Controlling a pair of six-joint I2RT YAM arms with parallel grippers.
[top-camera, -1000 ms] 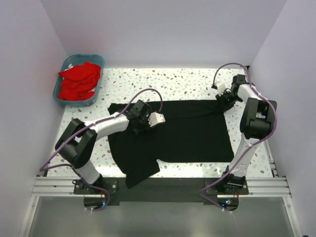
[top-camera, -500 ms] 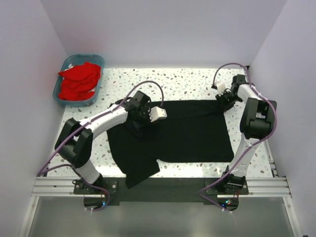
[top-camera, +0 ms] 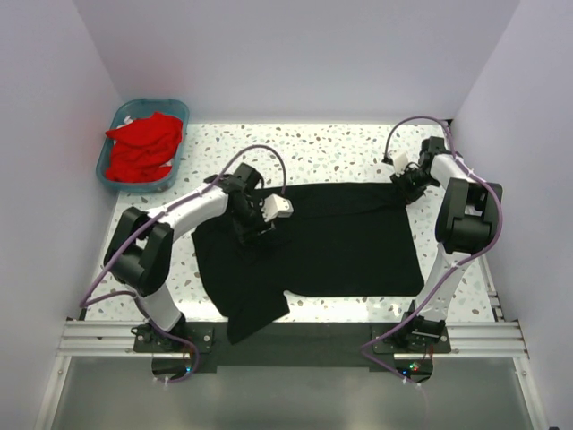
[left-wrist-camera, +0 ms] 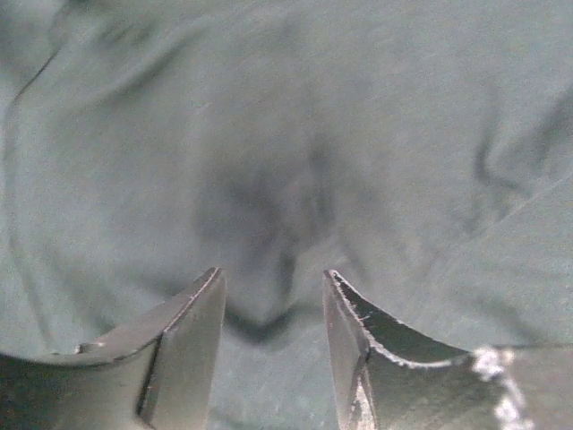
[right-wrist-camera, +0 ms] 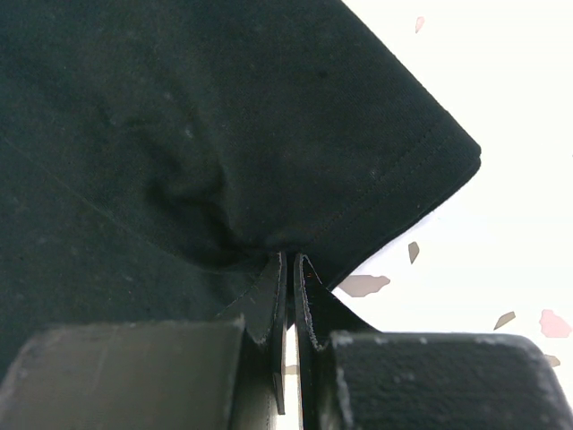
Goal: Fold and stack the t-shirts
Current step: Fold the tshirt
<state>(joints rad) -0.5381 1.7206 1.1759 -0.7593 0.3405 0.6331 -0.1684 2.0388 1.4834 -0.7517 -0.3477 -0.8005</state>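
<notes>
One black t-shirt (top-camera: pixel 349 242) lies spread on the table (top-camera: pixel 340 143). The red t-shirts (top-camera: pixel 143 152) fill one teal basket (top-camera: pixel 101 166), too bunched to count. Only the wrist views show the jaws: left gripper (left-wrist-camera: pixel 273 287) spread above black cloth, right gripper (right-wrist-camera: pixel 288 260) pinching its hem corner.

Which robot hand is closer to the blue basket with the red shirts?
Left. The left gripper is over the black t-shirt, at the end nearest the basket. The right gripper pinches the shirt's opposite far corner.
</notes>
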